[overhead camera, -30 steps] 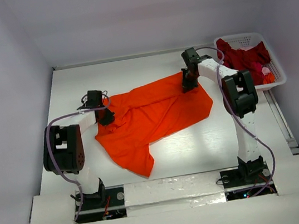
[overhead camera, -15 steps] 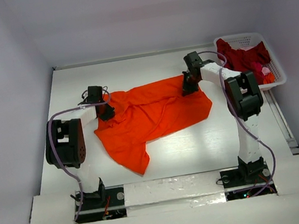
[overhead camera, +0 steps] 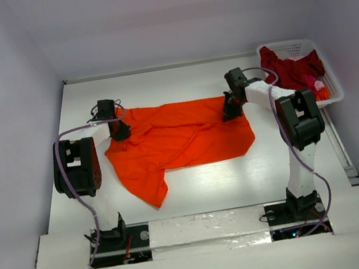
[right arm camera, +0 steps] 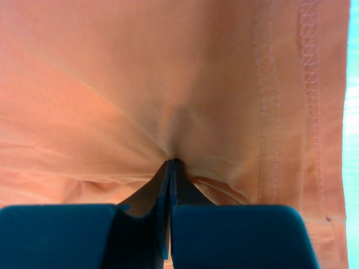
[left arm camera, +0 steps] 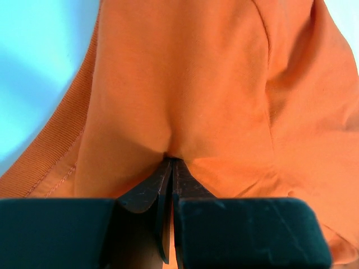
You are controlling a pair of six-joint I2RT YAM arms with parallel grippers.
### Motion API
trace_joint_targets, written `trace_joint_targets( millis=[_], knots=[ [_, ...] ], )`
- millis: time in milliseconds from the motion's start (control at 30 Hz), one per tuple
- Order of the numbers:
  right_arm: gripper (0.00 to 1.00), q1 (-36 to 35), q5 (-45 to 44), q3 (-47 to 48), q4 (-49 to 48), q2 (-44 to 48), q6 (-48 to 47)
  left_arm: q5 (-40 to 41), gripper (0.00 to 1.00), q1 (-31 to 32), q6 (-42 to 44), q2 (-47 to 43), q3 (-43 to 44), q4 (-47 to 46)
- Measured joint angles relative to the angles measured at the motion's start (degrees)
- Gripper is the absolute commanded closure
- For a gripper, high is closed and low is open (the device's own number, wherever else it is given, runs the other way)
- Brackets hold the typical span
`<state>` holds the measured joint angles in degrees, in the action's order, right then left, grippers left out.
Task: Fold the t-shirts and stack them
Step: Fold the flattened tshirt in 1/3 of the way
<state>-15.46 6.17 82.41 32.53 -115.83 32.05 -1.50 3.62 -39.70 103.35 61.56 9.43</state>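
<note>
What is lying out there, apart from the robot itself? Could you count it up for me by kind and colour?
orange t-shirt: 1
dark red garment, bunched up, as far as it shows: 1
white plastic basket holding it: 1
pink and orange cloth bits in the same basket: too crumpled to count
Total that can be counted: 3

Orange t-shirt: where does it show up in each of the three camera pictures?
Top external: orange t-shirt spread across the middle of the table.
Left wrist: fills most of the picture, pinched by the left gripper beside a ribbed edge.
Right wrist: fills nearly everything, pinched by the right gripper near a stitched hem.
Shared landmark: the pale table surface.
</note>
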Motion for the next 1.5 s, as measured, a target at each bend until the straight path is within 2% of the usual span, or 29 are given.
trace_joint_targets(
  millis=[667,1133,1500],
  knots=[
    [1.0,0.5,-1.9,2.78,1.95,-0.02,2.25,-3.06,1.0,0.17,4.0,6.01,7.96,2.27],
    [1.0,1.64,-1.2,7.48,3.56,-3.34,2.27,-5.49,1.0,0.81,5.95,11.23,15.89,5.18],
    [1.0,3.41,-0.37,11.28,4.7,-4.79,2.01,-5.07,1.0,1.22,6.03,11.65,16.7,5.79]
  ],
)
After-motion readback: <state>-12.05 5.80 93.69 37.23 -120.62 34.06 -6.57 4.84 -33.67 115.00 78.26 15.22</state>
